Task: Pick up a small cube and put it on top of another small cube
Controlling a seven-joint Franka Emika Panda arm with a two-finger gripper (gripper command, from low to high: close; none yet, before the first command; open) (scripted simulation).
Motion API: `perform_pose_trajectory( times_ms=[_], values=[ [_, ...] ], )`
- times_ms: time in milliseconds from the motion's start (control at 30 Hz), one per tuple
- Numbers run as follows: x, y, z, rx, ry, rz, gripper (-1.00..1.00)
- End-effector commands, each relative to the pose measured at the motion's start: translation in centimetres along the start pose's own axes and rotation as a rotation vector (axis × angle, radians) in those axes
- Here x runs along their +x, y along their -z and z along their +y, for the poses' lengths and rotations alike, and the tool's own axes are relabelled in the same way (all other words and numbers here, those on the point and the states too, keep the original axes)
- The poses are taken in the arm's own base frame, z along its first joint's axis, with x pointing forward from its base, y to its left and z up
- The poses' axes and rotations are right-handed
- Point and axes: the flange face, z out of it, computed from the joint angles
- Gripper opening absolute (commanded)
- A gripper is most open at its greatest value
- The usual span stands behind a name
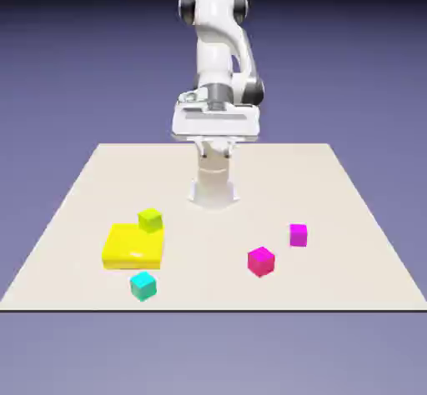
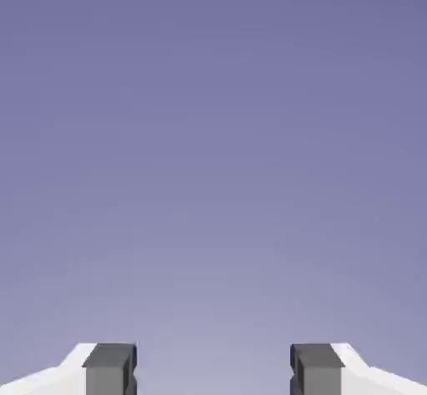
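Observation:
The small cube, purplish magenta, sits on the table toward the exterior view's right. A pinker hot-pink cube lies a little nearer and to its left. A teal cube rests near the front edge on the left. My gripper hangs high above the table's far middle, well away from every cube. In the hand view the gripper is open: its two grey fingertips stand wide apart with only the blue-violet backdrop between them. No cube shows in that view.
A flat yellow block lies on the left of the table. A lime cube sits at its far right corner; I cannot tell whether it rests on the block or behind it. The robot's base stands at the far middle.

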Motion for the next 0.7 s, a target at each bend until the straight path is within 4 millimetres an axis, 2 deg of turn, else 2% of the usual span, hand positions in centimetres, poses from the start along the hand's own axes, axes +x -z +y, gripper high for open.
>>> perform_pose_trajectory(
  times_ms=[0,167,333,500,667],
  values=[
    [-1.2,-0.9,-0.5,-0.003,0.051,-0.034,0.0],
    [-7.9,-4.8,-2.4,-0.007,0.308,-0.202,0.0],
    [-15.3,-7.5,-3.3,0.007,0.57,-0.369,0.0],
    [-23.0,-9.2,-3.1,0.038,0.832,-0.535,0.0],
    [-30.6,-9.7,-1.7,0.085,1.091,-0.702,0.0]
  ],
)
